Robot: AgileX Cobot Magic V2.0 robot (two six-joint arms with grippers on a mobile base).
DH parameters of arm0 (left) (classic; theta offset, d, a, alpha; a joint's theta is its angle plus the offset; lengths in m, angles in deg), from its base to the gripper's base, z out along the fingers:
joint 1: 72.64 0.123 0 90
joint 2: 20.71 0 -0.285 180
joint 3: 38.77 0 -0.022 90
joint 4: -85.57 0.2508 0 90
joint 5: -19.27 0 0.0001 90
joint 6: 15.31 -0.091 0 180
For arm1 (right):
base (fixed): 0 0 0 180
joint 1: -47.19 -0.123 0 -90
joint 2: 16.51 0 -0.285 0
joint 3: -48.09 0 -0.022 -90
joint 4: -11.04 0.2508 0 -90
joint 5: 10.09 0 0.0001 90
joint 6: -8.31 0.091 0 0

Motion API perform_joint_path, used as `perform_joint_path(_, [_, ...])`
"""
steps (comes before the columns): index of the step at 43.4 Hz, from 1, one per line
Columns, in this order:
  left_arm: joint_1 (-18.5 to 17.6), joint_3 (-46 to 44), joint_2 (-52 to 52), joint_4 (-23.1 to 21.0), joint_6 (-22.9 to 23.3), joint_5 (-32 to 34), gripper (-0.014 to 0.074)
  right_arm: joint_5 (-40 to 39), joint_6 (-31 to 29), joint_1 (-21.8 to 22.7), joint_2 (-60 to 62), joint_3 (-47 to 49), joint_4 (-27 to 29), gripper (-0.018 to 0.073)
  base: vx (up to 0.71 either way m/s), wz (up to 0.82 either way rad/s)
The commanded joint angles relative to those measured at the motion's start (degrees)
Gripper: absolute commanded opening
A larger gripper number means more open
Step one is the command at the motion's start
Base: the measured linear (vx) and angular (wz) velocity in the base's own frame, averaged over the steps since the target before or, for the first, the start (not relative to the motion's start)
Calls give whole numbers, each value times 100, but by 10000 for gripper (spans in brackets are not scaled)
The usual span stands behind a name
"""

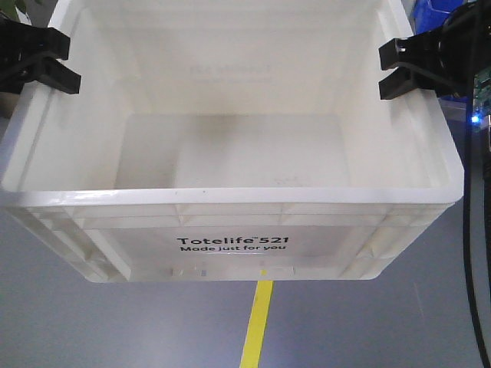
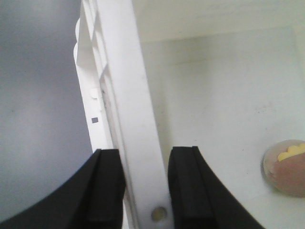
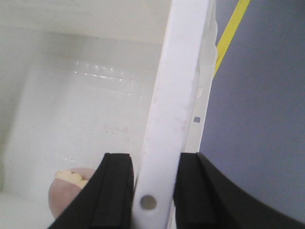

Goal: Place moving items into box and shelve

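One white box [image 1: 230, 195] hangs between two black claws over a grey floor [image 1: 115, 330] marked with one yellow line [image 1: 257, 326]. The left claw [image 1: 67, 61] is clamped on the rim of the left wall and the right claw [image 1: 386, 70] on the rim of the right wall, each with one finger inside and one outside. One round pinkish item [image 2: 288, 169] with a yellow patch lies inside the box.
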Motion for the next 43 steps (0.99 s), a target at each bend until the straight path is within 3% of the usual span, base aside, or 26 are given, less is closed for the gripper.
perform_joint_path(1, [-108,-230,292,-1180,-72,511,-4,-652,-102,-85,251,222,916,0,42,4])
perform_joint_path(43, [-108,-230,292,-1180,-72,511,-4,-632,-102,-85,251,222,910,0,46,2])
